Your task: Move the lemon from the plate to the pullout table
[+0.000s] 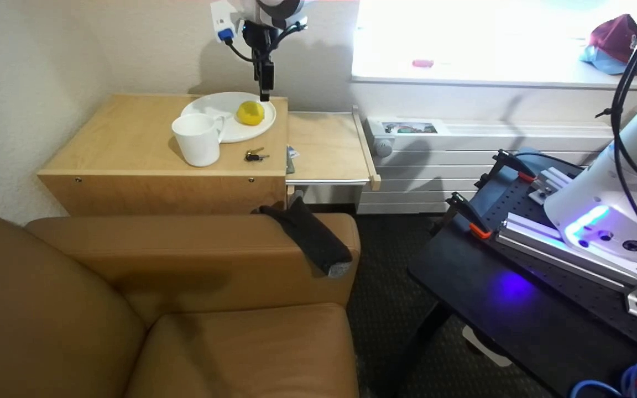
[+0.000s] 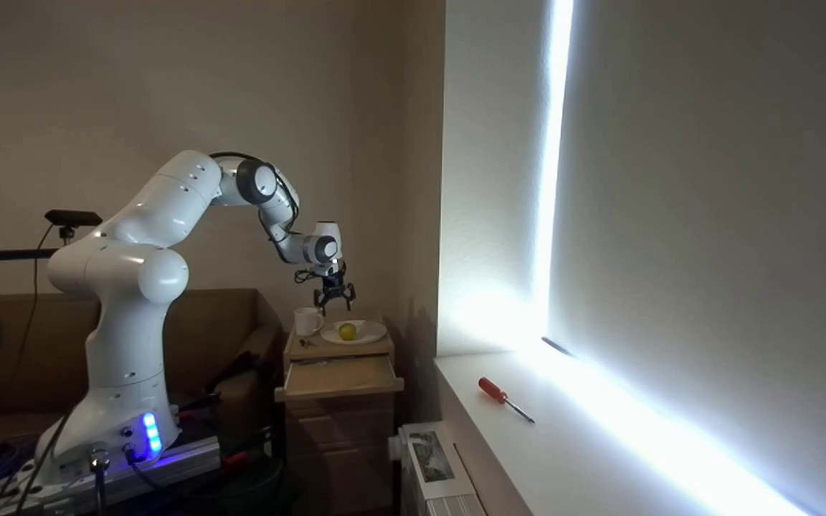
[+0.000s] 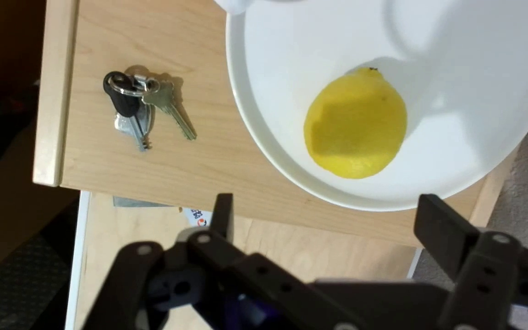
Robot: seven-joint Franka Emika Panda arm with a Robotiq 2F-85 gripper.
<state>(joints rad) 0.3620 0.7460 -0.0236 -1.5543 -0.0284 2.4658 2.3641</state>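
Wrist view: yellow lemon [image 3: 355, 123] rests on white plate [image 3: 273, 91], toward near rim. Gripper [image 3: 330, 220] on near side, two fingers spread wide apart, lemon clear of both. Keys [image 3: 129, 101] lie on wooden top [image 3: 190, 169], left of plate. Pullout table [image 3: 328, 250] extends on near side of wooden top; printed card [image 3: 198, 217] at its far edge, left, partly hidden. Both exterior views: gripper hangs higher than lemon, pullout table sits lower than wooden top, white cup [image 1: 197, 141] stands upright just beside plate, handle toward it.
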